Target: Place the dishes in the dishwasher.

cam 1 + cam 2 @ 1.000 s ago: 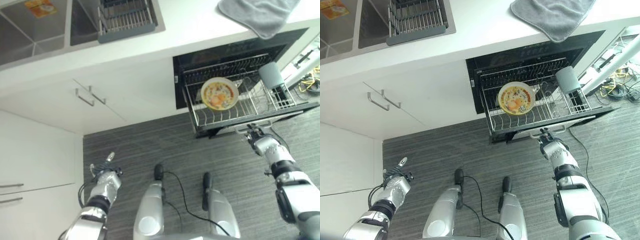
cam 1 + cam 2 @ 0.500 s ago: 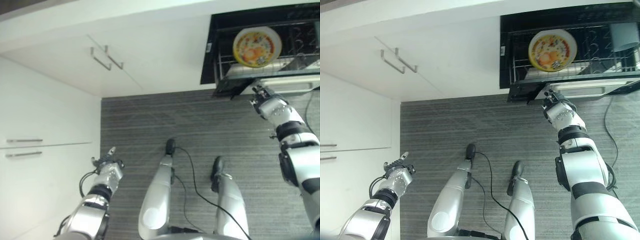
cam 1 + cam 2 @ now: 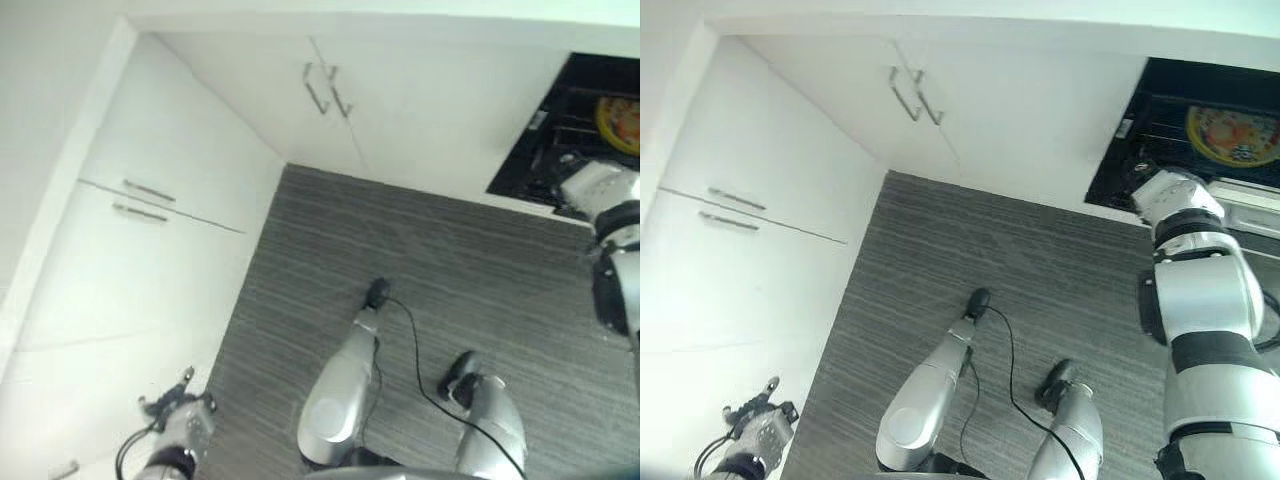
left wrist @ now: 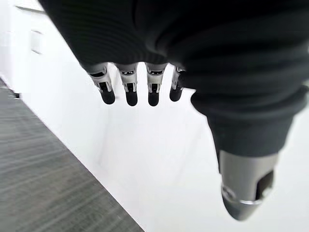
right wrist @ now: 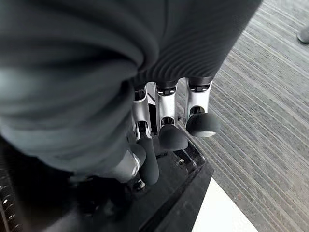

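Cabinets with bar handles flank the dark dishwasher. Inside it stands a yellow plate, cut off at the frame edge. Right hand, fingers curled, grips the dishwasher's front edge. Left hand hangs, fingers relaxed.

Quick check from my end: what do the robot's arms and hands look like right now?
Both arms are silver-grey, with rounded shells and dark bands at the joints. The left hand has a dark ribbed cover, a row of silver fingers with dark tips, and a silver thumb. The right hand is built the same, its fingertips rounded dark pads.
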{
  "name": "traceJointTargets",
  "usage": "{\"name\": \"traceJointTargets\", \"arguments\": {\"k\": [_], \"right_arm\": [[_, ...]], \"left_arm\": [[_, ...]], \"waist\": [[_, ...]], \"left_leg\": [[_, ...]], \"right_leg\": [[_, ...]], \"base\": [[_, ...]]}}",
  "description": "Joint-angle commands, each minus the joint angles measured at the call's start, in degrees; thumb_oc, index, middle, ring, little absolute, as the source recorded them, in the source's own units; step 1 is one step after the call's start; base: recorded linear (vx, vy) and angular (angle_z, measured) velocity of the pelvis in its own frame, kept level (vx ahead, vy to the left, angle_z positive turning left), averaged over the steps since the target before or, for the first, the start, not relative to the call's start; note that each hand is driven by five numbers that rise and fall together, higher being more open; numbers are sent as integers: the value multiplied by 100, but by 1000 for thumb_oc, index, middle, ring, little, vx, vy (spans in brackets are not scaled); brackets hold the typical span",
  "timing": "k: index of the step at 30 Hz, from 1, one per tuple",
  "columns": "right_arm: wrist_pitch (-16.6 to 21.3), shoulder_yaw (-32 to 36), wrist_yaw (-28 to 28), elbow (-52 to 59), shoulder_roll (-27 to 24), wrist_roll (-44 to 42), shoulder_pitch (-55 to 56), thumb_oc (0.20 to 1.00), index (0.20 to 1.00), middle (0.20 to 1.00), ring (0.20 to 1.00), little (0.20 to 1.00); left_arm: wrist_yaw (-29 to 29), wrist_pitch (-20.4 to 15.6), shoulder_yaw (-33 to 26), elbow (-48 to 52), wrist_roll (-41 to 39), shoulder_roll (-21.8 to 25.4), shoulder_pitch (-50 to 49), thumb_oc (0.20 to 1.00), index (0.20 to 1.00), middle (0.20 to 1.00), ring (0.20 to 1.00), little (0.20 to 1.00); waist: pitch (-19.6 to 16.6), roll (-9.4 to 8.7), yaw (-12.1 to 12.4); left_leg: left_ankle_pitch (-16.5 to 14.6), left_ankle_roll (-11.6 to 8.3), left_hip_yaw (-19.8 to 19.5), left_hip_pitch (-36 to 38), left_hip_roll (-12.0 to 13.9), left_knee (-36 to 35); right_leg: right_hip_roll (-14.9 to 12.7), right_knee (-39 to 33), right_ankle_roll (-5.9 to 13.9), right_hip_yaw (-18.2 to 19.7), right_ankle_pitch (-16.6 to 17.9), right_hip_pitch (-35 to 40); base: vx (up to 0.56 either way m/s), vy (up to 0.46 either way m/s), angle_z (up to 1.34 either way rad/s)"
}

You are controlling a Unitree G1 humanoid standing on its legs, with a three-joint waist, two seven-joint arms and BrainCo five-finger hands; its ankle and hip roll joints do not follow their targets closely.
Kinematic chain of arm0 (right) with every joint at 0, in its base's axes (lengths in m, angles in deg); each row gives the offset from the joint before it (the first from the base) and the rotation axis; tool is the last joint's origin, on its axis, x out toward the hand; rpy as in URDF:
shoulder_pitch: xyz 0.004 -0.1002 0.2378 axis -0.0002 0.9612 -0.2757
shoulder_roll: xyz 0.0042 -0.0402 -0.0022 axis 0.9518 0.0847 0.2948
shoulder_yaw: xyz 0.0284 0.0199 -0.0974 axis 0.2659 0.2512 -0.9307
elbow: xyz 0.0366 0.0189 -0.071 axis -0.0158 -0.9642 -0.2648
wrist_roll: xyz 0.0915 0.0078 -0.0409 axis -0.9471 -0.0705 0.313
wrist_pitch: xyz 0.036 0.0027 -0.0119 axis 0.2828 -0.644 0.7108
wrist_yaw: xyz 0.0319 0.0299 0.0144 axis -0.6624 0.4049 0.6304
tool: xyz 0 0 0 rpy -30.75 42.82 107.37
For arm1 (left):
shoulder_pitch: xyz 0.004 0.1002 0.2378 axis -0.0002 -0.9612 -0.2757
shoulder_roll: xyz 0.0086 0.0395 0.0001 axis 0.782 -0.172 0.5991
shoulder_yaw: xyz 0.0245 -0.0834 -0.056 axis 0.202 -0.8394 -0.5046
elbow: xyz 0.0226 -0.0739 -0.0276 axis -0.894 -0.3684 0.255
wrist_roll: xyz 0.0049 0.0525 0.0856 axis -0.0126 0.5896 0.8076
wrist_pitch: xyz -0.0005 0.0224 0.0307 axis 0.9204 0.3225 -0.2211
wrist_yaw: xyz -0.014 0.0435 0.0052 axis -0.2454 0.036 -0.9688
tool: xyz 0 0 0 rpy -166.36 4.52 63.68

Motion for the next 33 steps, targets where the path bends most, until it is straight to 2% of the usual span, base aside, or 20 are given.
{"name": "traceJointTargets", "arguments": {"k": [1,4,7,10,12,14,18,22,25,26,28,29,30,31,32,33], "right_arm": [[402,-628,106,733,-440,354,-1100,200,200,200,200,200],[271,-780,58,681,-766,630,-1216,200,200,200,200,200],[170,-889,227,637,-1108,642,-1237,200,200,200,200,200],[50,-951,185,613,-1205,771,-1261,200,200,200,200,200],[-27,-959,328,574,-1314,705,-1237,200,200,200,200,200],[125,-1068,307,565,-1365,865,-1342,200,200,200,200,200],[98,-1200,271,487,-1375,781,-1483,200,200,200,200,200],[60,-1242,473,429,-1348,829,-1457,200,200,200,200,200],[-22,-1184,871,439,-1274,877,-1283,200,200,200,200,200],[0,-1159,1042,462,-1231,975,-1224,200,200,200,200,200],[223,-1038,1339,564,-1077,988,-1033,263,263,263,263,263],[381,-897,1443,692,-953,1140,-804,250,250,250,250,250],[527,-702,1594,920,-740,1215,-413,285,285,285,285,285],[648,-531,1805,1244,-422,1118,125,498,498,498,498,498],[757,-446,1982,1564,-215,1139,518,1000,1000,1000,1000,1000],[730,-392,2045,1837,-83,1041,798,1000,1000,1000,1000,1000]], "left_arm": [[-56,-357,214,-207,399,500,-8,1000,1000,1000,1000,1000],[-231,-479,127,-269,492,542,-290,1000,1000,1000,1000,1000],[-322,-633,47,-251,584,605,-555,1000,1000,1000,1000,1000],[-280,-607,109,-106,589,676,-565,1000,1000,1000,1000,1000],[-143,-484,72,69,648,760,-535,1000,1000,1000,1000,1000],[-96,-447,150,91,690,812,-517,1000,1000,1000,1000,1000],[-69,-611,145,23,740,834,-488,1000,1000,1000,1000,1000],[-149,-828,185,78,751,880,-541,1000,1000,1000,1000,1000],[-274,-878,203,191,759,940,-479,1000,1000,1000,1000,1000],[-351,-920,217,195,767,968,-458,1000,1000,1000,1000,1000],[-511,-996,239,252,731,954,-384,1000,1000,1000,1000,1000],[-615,-1056,257,294,723,924,-333,1000,1000,1000,1000,1000],[-779,-1173,265,353,678,909,-224,1000,1000,1000,1000,1000],[-909,-1197,255,491,513,889,-78,1000,1000,1000,1000,1000],[-932,-1182,270,596,493,880,27,1000,1000,1000,1000,1000],[-960,-1191,312,671,435,901,106,1000,1000,1000,1000,1000]], "waist": [[-530,-311,174],[-572,-346,207],[-625,-477,205],[-649,-584,181],[-642,-720,200],[-630,-804,222],[-601,-916,291],[-605,-1003,334],[-604,-1085,343],[-609,-1115,345],[-620,-1152,324],[-619,-1178,295],[-609,-1231,248],[-578,-1266,155],[-544,-1292,83],[-521,-1284,59]], "left_leg": [[-48,67,104,79,-16,-201],[-47,40,116,177,38,-240],[-39,-28,256,361,171,-337],[-46,-60,397,464,286,-415],[-43,-75,442,489,342,-470],[-21,-105,451,507,388,-516],[-35,-91,423,447,398,-528],[-44,-89,451,442,422,-599],[-49,-89,512,397,425,-625],[-56,-88,532,398,426,-634],[-59,-91,577,433,419,-697],[-72,-89,592,417,400,-684],[-105,-74,612,399,366,-667],[-132,-46,635,413,338,-669],[-152,-23,648,407,321,-651],[-49,42,668,334,307,-618]], "right_leg": [[-50,-299,-42,-146,-241,608],[-19,-435,-42,-234,-197,749],[28,-865,-3,-404,-8,1057],[77,-1104,21,-475,116,1199],[122,-1383,81,-547,238,1366],[183,-1571,98,-597,317,1476],[245,-1721,131,-637,401,1533],[309,-1988,181,-656,476,1686],[346,-2196,244,-665,543,1802],[358,-2266,265,-665,565,1856],[400,-2466,307,-647,614,1999],[407,-2566,346,-611,652,2057],[437,-2739,399,-558,722,2160],[450,-2894,431,-455,784,2246],[441,-2985,466,-383,836,2284],[435,-3060,477,-391,991,2267]], "base": [[122,-89,19],[40,-28,22],[41,-32,-3],[-14,-61,-4],[-32,-158,1],[-37,-138,8],[-63,-99,2],[-61,-47,2],[-72,-25,-4],[-65,14,-7],[-77,68,-6],[-117,151,-6],[-143,250,-3],[-140,261,1],[-171,277,-2],[-148,207,-18]]}}
